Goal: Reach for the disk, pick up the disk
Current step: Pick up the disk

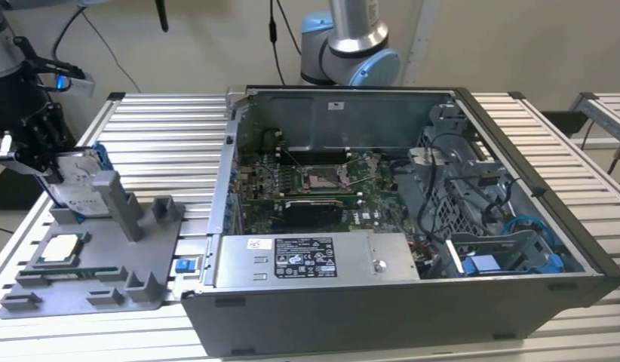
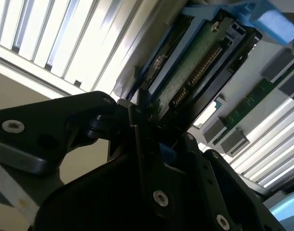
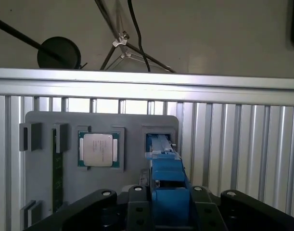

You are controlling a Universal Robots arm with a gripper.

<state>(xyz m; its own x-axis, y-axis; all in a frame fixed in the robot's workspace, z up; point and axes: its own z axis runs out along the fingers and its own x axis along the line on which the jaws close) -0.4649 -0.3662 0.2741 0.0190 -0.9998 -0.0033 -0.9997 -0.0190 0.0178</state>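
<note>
- Between the fingers of the claw (image 3: 168, 195) sits the disk (image 3: 165, 166), clamped narrowly by its blue frame
- Below the claw, the grey tray (image 3: 132, 166) props it on edge, so both thin sides are free to grip

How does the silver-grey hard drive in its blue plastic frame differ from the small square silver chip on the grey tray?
The silver-grey hard drive in its blue frame stands on edge on the grey plastic tray; the small square silver chip lies flat in a recess. The drive is larger and oblong; the chip is square. The black gripper is at the drive, apart from the chip. Both sit on the same tray.
</note>
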